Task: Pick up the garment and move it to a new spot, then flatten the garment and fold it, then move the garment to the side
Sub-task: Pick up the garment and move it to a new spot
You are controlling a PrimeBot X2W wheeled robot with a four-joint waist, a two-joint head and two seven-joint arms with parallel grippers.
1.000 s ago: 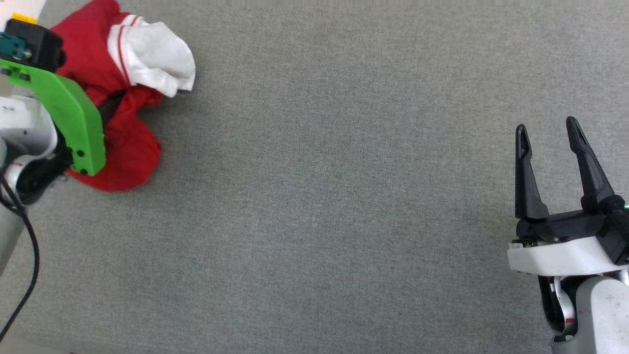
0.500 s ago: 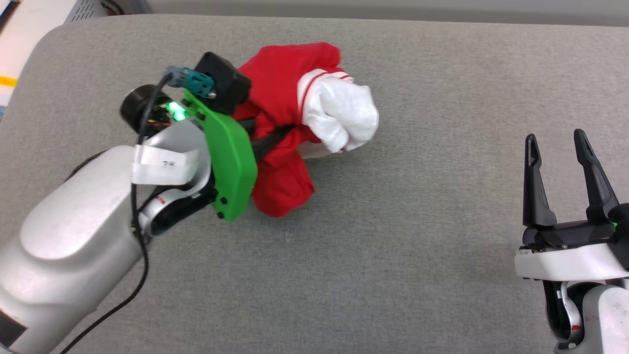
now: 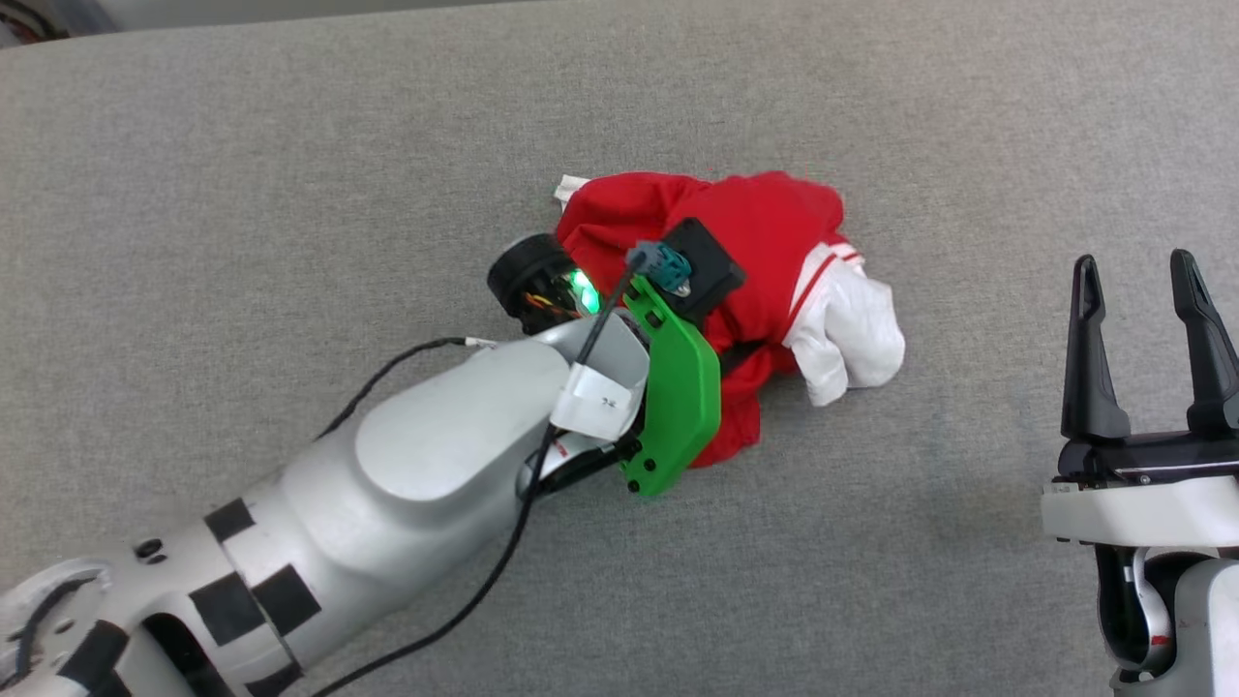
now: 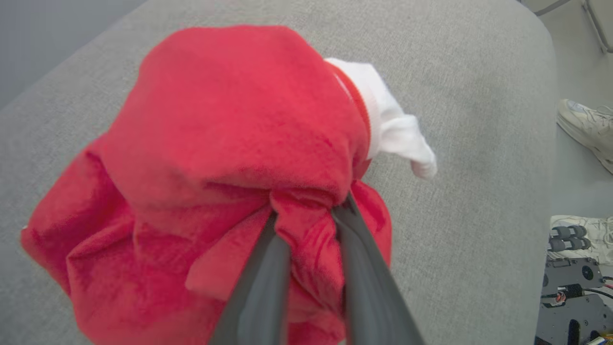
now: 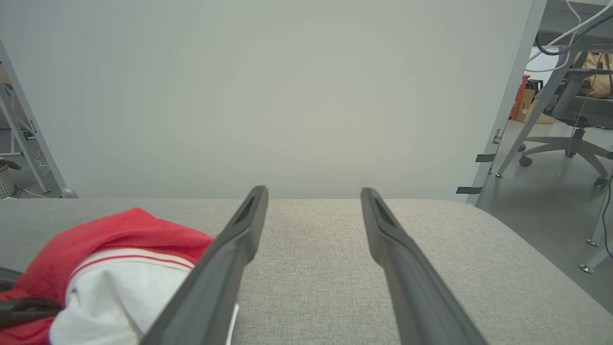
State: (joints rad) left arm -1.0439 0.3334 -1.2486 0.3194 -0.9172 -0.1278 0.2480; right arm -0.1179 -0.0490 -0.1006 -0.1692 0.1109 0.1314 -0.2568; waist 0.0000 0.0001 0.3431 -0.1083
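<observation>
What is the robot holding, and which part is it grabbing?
The left gripper pinches the garment by a bunched fold of its red fabric. The right gripper is open and holds nothing.

An office-style lab — wheeled chair (image 5: 574, 139), cardboard boxes (image 5: 526, 101), a plain partition (image 5: 287, 96). Cables (image 5: 567, 32) hang from a desk (image 5: 582, 44).

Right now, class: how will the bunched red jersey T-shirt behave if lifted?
Probably floppy: the red jersey T-shirt sags in folds around the left gripper. Likely light: one pinch gathers it. Its white sleeve may dangle.
</observation>
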